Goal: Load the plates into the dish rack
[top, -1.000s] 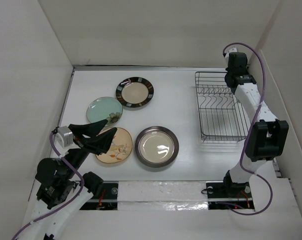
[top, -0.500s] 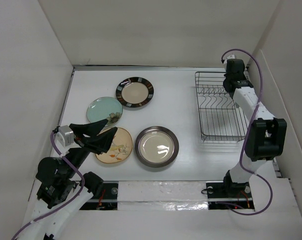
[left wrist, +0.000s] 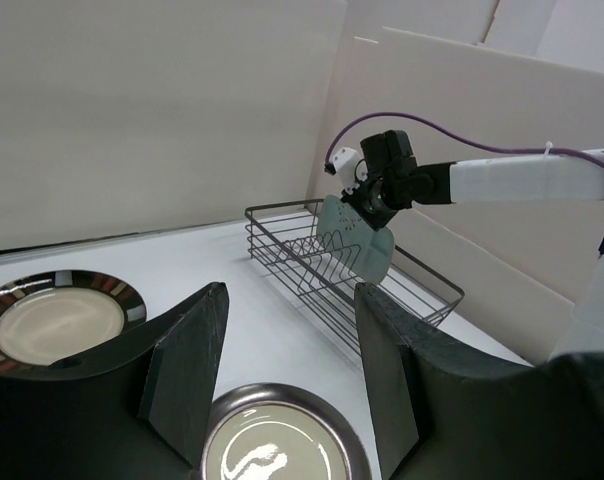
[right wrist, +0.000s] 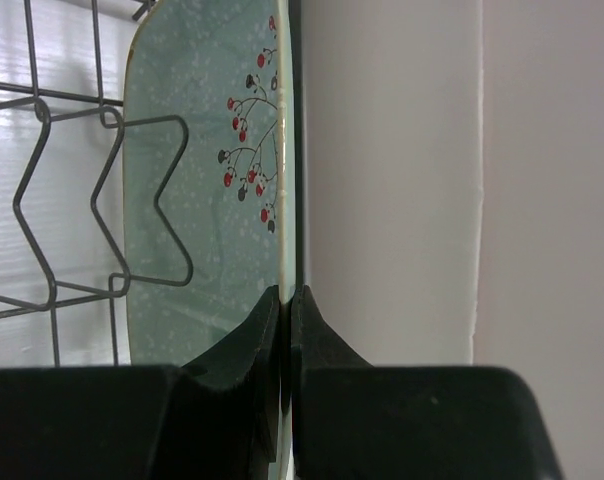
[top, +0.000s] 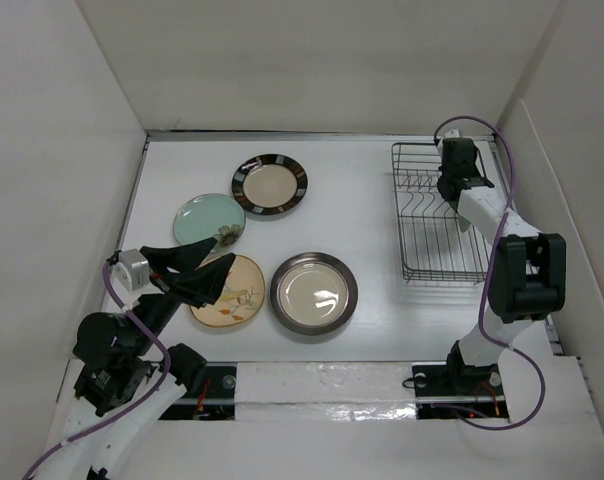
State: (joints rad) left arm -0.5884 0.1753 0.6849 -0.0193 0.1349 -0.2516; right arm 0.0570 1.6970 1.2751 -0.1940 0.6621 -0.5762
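My right gripper [right wrist: 286, 295] is shut on the rim of the squarish mint-green plate [right wrist: 212, 200], which has a red-berry twig drawing. It holds the plate upright on edge over the far end of the dish rack [top: 437, 235], close beside the wire prongs [right wrist: 42, 200]. The left wrist view shows this plate [left wrist: 357, 238] hanging inside the rack [left wrist: 282, 212]. My left gripper [top: 204, 274] is open and holds nothing, hovering over the tan leaf plate [top: 237, 298]. The silver plate [top: 314, 293], the pale teal plate [top: 204, 215] and the brown-rimmed cream plate [top: 270, 185] lie flat on the table.
White walls enclose the table at the left, back and right. The rack stands near the right wall [right wrist: 402, 180]. The right arm [top: 522, 275] rises along the rack's right side. A silver rail [top: 322, 380] runs along the back edge.
The right gripper has carried the mint-green plate from the back right corner leftward and nearer, down over the rack's far end. The left arm has not moved.
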